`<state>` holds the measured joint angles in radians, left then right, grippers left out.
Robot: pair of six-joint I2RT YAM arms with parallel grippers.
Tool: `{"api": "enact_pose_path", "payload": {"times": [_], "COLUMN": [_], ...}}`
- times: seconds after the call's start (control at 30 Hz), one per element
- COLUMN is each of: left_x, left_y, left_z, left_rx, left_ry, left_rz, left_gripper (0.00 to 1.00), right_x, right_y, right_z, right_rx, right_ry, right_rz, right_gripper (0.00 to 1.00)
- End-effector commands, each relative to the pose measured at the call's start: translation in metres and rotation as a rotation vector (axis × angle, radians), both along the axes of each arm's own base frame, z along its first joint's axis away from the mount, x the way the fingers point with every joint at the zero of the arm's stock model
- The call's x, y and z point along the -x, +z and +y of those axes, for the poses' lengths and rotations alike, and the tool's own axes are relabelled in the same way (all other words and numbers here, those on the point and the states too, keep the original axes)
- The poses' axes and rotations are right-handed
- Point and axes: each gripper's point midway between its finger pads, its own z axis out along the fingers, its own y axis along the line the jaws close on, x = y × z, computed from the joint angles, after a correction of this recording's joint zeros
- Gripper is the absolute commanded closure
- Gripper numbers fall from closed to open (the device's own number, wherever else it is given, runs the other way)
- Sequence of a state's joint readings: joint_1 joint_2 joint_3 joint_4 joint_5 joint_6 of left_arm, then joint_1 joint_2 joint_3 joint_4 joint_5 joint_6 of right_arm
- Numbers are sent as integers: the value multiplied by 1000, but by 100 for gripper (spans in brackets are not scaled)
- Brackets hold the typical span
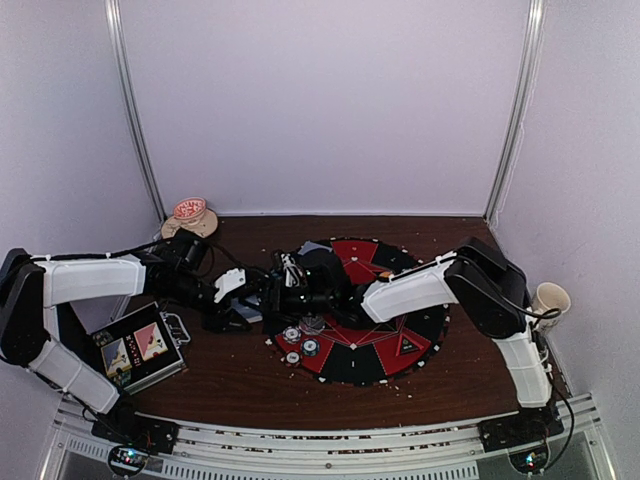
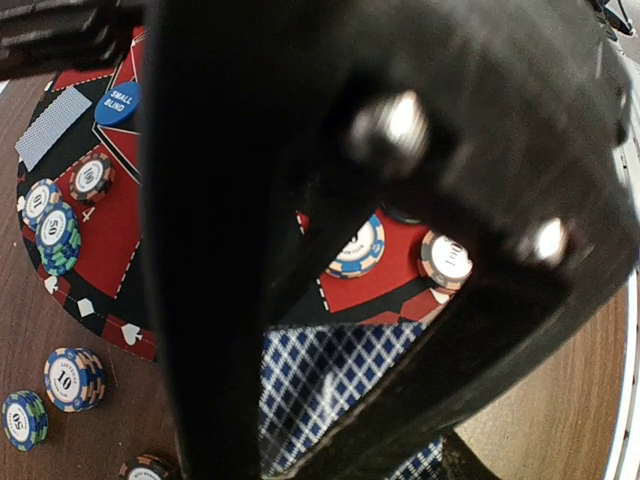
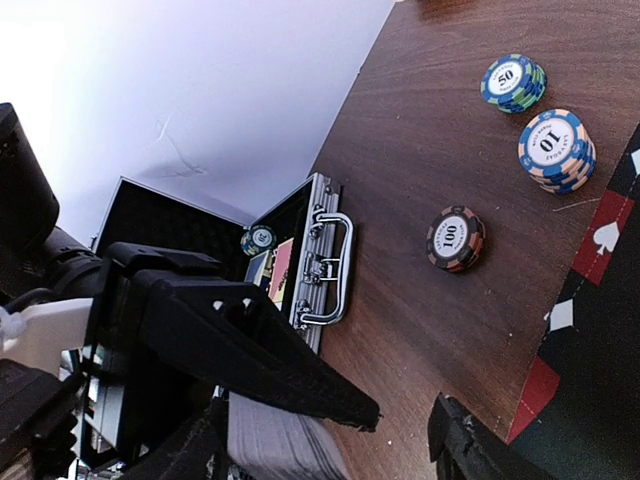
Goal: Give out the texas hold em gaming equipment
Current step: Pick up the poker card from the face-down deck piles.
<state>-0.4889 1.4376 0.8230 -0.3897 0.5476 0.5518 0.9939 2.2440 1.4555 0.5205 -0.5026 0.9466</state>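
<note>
Both claws at the playing cards, near edge of the mat.
Grips the checked-back playing cards in the clenched left claw, just above the red-and-black mat. Holds the right claw released, fingers apart, beside the pile's edge. Shows three poker chip stacks on the bare counter near the mat, a blue button on the mat, and the open case behind.

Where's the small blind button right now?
In the left wrist view, the small blind button sits upper left on the red-and-black mat, beside a face-down card.
</note>
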Motion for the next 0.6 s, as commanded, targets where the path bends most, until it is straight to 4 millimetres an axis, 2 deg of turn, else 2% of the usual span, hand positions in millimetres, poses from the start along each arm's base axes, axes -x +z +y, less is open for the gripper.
{"api": "enact_pose_path", "payload": {"times": [0.0, 0.17, 0.27, 0.57], "left_x": [-1, -1, -1, 0], "left_y": [10, 9, 9, 6], "left_z": [-4, -5, -5, -5], "left_rx": [42, 40, 41, 37], "left_ry": [-23, -25, -27, -29], "left_rz": [-35, -30, -29, -22], "left_gripper": [55, 55, 55, 55], "right_x": [6, -4, -14, -34], "right_y": [-10, -21, -27, -25], "right_z": [9, 5, -5, -36], "right_rx": [26, 89, 117, 138], "right_ry": [28, -16, -63, -156], "right_rz": [8, 0, 4, 2], "right_gripper": [32, 38, 43, 52]}}
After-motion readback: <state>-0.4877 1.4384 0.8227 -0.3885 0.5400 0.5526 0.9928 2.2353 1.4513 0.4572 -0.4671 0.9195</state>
